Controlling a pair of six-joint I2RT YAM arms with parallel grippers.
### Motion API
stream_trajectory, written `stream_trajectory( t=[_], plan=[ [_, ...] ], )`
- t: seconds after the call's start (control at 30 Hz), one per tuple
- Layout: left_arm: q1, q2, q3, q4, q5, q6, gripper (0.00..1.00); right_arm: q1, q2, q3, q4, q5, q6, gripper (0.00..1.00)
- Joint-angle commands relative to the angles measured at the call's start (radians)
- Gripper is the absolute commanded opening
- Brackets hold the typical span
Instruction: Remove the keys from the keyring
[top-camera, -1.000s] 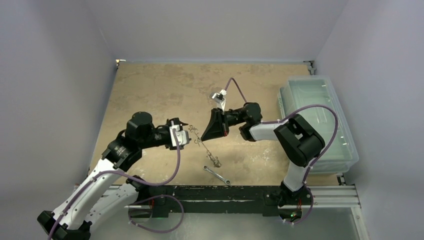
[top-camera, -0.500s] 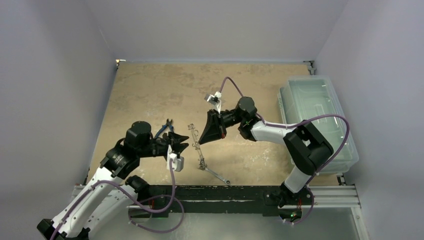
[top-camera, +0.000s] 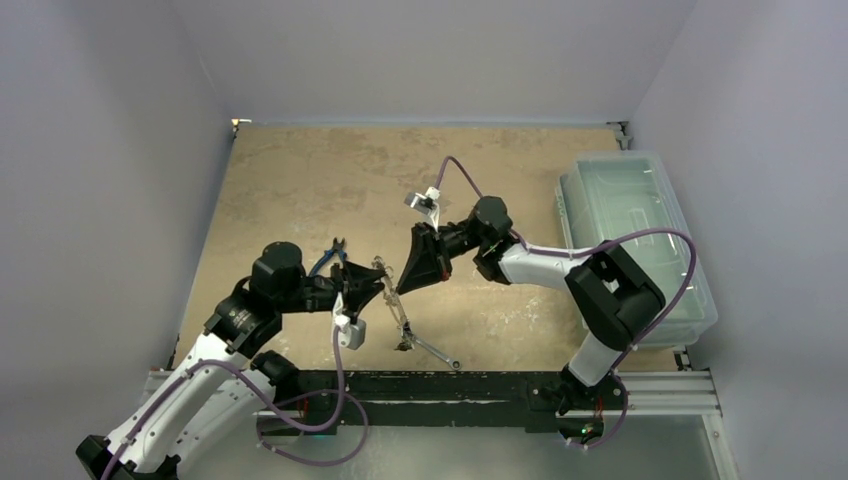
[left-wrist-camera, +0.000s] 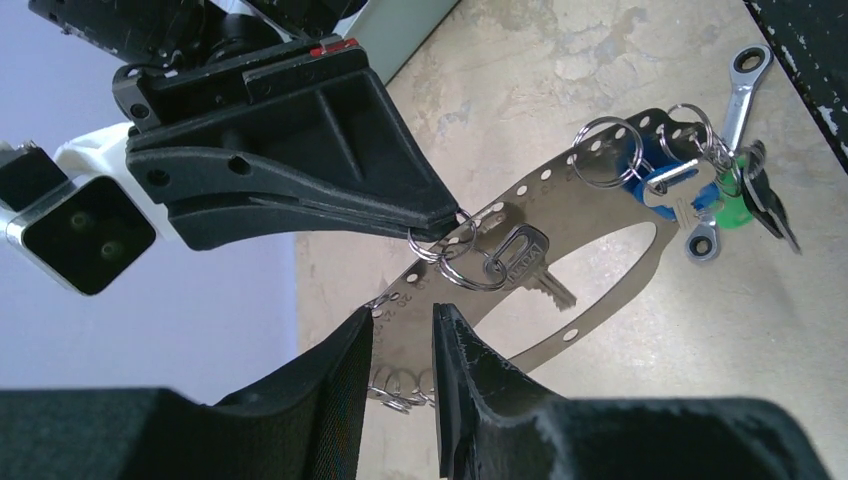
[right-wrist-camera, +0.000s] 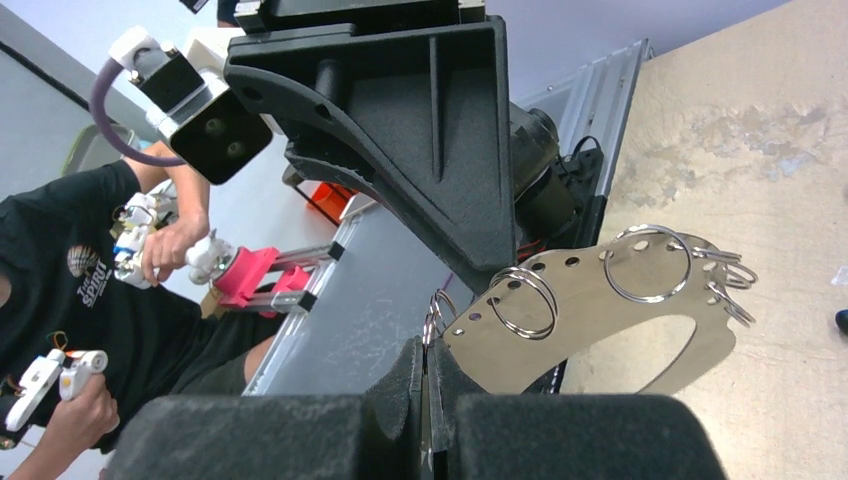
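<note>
The keyring (left-wrist-camera: 560, 200) – a flat, perforated oval metal band – was positioned between the two hands near the front middle of the bench (top-camera: 300, 180), with its upper end at the fingertips and its length running down towards the near edge. The right hand (left-wrist-camera: 450, 213) had its fingers pressed together on a small split ring (left-wrist-camera: 440, 240) threaded through a hole at the band's upper end; the right wrist view showed the thin wire of that ring caught between the closed tips. A plain silver key (left-wrist-camera: 525, 262) hung from the linked rings just below this grip. The left hand (left-wrist-camera: 403, 315) had its fingers (left-wrist-camera: 345, 390) narrowly apart on either side of the band's end strip; it could not be determined whether they pressed on the metal. The remaining keys (left-wrist-camera: 690, 195) – one blue-headed, one green-headed, and darker ones beside them – were gathered on further rings at the band's far end. In the left wrist view, that cluster overlapped a silver wrench (left-wrist-camera: 742, 85) lying on the bench; contact between the two could not be determined. Blue-handled pliers (top-camera: 328, 258) lay just behind the left hand. A clear lidded bin (top-camera: 640, 220) stood at the right edge of the bench, well apart from the keyring.
</note>
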Motion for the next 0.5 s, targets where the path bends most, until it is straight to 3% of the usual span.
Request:
stream_trajectory(
  t=[0.0, 0.3, 0.47],
  plan=[
    [-0.008, -0.005, -0.011, 0.016, 0.070, 0.065, 0.28, 0.005, 0.016, 0.048, 0.128, -0.015, 0.071, 0.00],
    [-0.066, -0.012, -0.013, 0.030, 0.062, 0.038, 0.27, 0.006, 0.138, 0.062, 0.606, -0.034, 0.472, 0.00],
    [-0.100, -0.009, -0.015, 0.024, 0.036, 0.038, 0.27, 0.006, 0.169, 0.075, 0.705, -0.034, 0.557, 0.00]
  ],
)
